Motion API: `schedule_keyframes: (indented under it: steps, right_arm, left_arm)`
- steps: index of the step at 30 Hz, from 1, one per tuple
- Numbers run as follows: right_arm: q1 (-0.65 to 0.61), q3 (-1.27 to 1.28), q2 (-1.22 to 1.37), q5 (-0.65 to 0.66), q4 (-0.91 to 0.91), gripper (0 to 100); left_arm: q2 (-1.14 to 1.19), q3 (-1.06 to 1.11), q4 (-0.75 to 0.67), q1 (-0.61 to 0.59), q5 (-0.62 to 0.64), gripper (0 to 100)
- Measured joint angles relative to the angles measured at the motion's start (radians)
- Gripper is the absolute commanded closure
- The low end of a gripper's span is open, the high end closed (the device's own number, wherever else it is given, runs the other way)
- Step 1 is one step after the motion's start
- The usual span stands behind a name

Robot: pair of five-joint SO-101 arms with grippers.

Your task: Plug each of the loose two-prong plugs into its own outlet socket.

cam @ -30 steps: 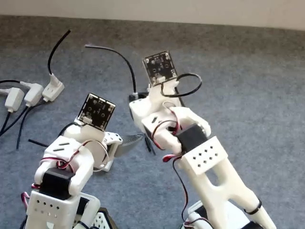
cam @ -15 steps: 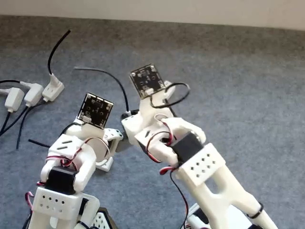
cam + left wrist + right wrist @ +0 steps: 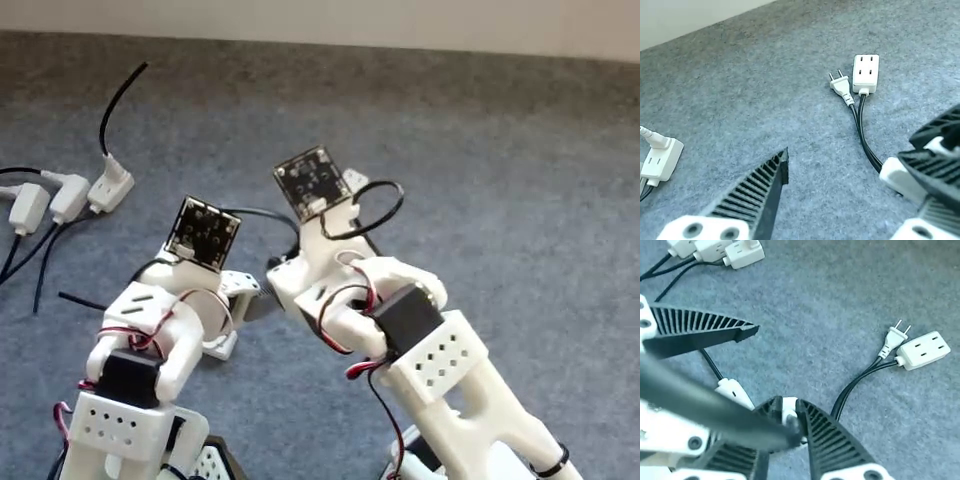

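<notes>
On the grey carpet (image 3: 840, 295) a two-prong plug (image 3: 894, 338) lies unplugged just beside an outlet socket (image 3: 925, 350), so the task looks unfinished; the right gripper (image 3: 790, 415) pinches a white connector (image 3: 788, 404), the left gripper (image 3: 842, 167) stands open.

Grey carpet (image 3: 520, 180) covers whole surface; pale wall strip (image 3: 400, 20) along far edge.

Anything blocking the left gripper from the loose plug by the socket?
Yes, the right gripper. It holds a white connector between the left gripper and the plug; the socket sits beside it.
</notes>
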Motion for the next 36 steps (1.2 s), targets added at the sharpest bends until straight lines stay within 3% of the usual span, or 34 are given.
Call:
schedule_keyframes:
  steps: [23,36]
  right_arm:
    - [0.028,-0.069,0.009,0.089,0.149,99.3]
    - [0.115,-0.157,0.236,0.091,0.157,99.3]
  left_arm:
    - [-0.002,0.032,-0.026,-0.025,0.002,59]
    - [-0.002,0.037,0.023,-0.025,-0.002,59]
